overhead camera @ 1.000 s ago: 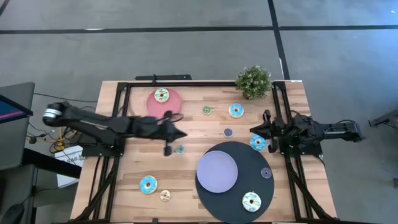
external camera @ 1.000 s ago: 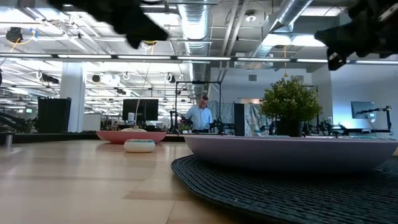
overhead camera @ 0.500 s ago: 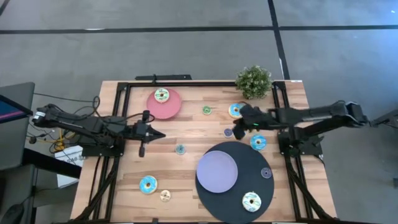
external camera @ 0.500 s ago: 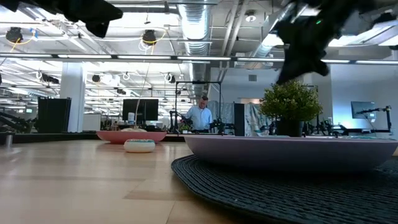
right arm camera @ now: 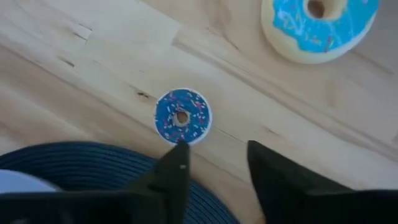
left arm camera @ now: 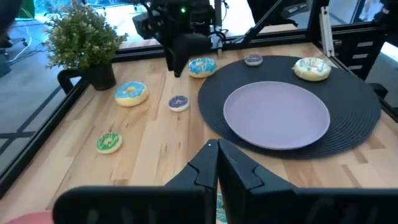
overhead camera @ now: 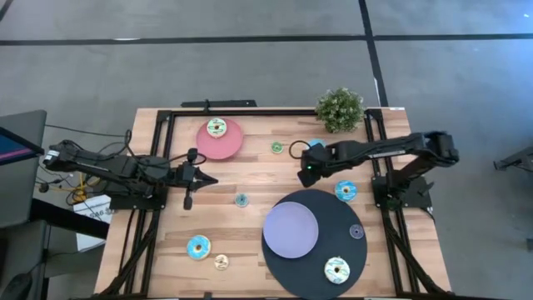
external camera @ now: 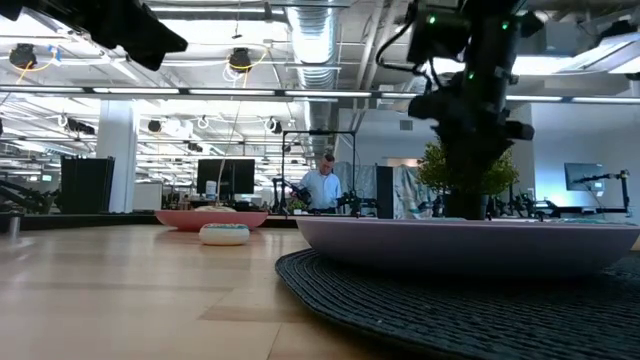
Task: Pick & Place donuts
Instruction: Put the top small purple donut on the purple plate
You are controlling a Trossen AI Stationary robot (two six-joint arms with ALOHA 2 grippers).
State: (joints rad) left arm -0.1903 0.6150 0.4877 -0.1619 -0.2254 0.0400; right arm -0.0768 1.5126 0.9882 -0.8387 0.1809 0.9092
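Small blue sprinkled donut (right arm camera: 182, 117) lying on wood just off black mat (right arm camera: 74, 163) edge. Right gripper (right arm camera: 217, 163) hovering above, fingers parted, holding nothing. Advising centring over donut, descending straight, closing gently.

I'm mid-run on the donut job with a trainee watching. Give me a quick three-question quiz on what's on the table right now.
1. True or false: the lavender plate has a donut on it.
2. What lies just ahead of the right gripper, whose fingers are open? A) small sprinkled donut B) the plant C) a cup
3. Fill in: the pink plate carries ___ donut(s).

Key: 1 false; 2 A; 3 one.
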